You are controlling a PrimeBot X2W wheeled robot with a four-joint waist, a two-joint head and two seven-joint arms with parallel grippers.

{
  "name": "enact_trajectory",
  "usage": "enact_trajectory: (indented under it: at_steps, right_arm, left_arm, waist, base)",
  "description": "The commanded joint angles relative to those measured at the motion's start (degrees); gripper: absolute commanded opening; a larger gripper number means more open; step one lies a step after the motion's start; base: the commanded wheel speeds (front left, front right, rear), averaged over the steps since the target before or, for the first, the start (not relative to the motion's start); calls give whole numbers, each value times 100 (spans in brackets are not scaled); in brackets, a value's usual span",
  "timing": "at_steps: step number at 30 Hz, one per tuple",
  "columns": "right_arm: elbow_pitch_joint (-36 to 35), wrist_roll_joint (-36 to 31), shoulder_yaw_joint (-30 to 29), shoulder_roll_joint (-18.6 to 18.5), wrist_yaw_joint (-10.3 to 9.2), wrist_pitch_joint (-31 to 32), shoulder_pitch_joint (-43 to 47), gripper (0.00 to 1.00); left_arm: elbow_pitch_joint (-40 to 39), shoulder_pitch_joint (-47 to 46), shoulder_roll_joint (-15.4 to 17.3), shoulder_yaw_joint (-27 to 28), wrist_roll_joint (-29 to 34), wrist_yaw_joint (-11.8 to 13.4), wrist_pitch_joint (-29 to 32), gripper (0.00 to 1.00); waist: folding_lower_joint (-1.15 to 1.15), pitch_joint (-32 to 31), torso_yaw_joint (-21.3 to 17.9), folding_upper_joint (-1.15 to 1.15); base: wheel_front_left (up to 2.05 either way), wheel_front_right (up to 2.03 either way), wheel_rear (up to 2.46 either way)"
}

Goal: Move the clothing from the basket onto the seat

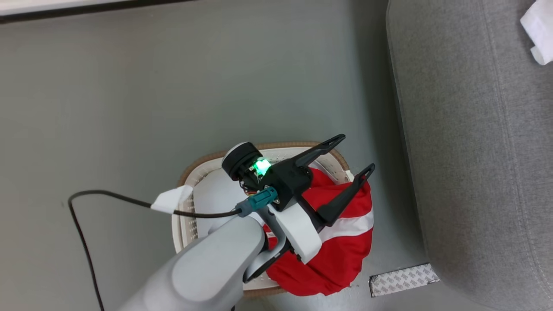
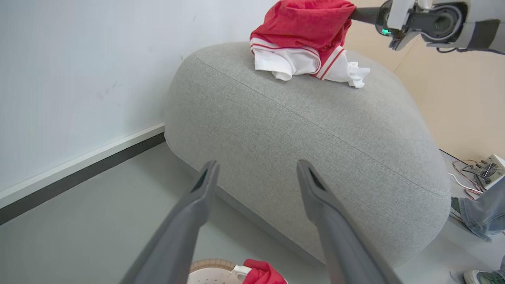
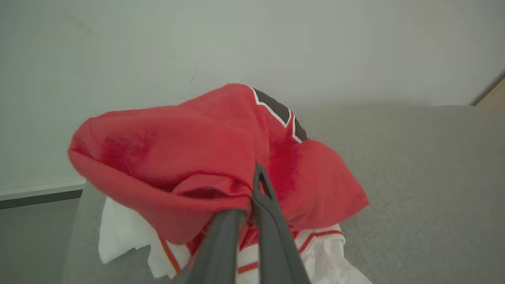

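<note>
The white basket (image 1: pixel 203 162) with its tan rim stands on the floor beside the seat (image 1: pixel 475 151). Red clothing (image 1: pixel 345 242) with a white stripe spills over the basket's right side. My left gripper (image 1: pixel 357 152) hovers open above it with nothing between its fingers; in the left wrist view the left gripper (image 2: pixel 258 163) points at the seat (image 2: pixel 315 138), with the basket (image 2: pixel 209 272) below. My right gripper (image 3: pixel 252 197) is shut on a red garment (image 3: pixel 177 150) with white trim, lifted just above the seat (image 3: pixel 414 157). That garment (image 2: pixel 307 23) partly rests on the cushion top.
A black cable (image 1: pixel 86 242) loops over the floor left of the basket. A patterned tape patch (image 1: pixel 404 279) lies by the seat's corner. White fabric (image 1: pixel 540 30) lies on the seat's far end. A person's jeans leg (image 2: pixel 483 213) and a small wired device (image 2: pixel 487 169) are beyond the seat.
</note>
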Motion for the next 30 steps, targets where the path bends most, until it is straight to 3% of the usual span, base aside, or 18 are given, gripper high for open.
enact_trajectory:
  at_steps: [1, 3, 4, 5, 7, 8, 16, 24, 30]
  right_arm:
    - [231, 141, 151, -18, -14, 179, 24, 0]
    - [498, 269, 478, 33, -13, 521, 89, 0]
    - [589, 370, 580, 26, -14, 628, 89, 5]
    - [667, 475, 676, 3, -13, 719, 100, 24]
    - [778, 595, 887, -53, -13, 822, 143, 42]
    - [809, 648, 974, -92, -14, 834, 152, 100]
    - [739, 790, 1811, -353, -13, 897, 206, 100]
    - [-470, 818, 2407, -719, -13, 811, 162, 100]
    - [-1295, 866, 2421, -740, -13, 667, 407, 100]
  left_arm:
    - [33, 10, -16, -10, -19, 13, -34, 100]
    - [91, 28, -20, -11, -48, 19, -55, 100]
    - [112, 35, -22, -7, -55, 26, -65, 100]
    - [129, 43, -31, -7, -63, 25, -69, 100]
    - [175, 67, -43, 5, -88, 39, -111, 100]
    - [200, 82, -50, 15, -111, 53, -126, 100]
    - [474, 388, -84, 124, -285, 97, -271, 100]
    - [554, 1003, -58, 487, -587, 254, -353, 100]
    - [376, 1388, 38, 1013, -629, 460, -353, 100]
  waist:
    - [-2, -56, 4, 0]
    - [-2, -126, 7, 0]
    - [-2, -175, 7, 0]
    - [-2, -216, 4, 0]
    - [-2, -323, -3, 0]
    - [-2, -377, -9, 0]
    - [-2, -1282, -112, 0]
    - [-2, -2532, -174, 0]
    - [-2, -3177, 31, 0]
  base:
    - [0, 0, 0]
    - [0, 0, 0]
    - [0, 0, 0]
    - [0, 0, 0]
    - [0, 0, 0]
    - [0, 0, 0]
    - [0, 0, 0]
    - [0, 0, 0]
    - [0, 0, 0]
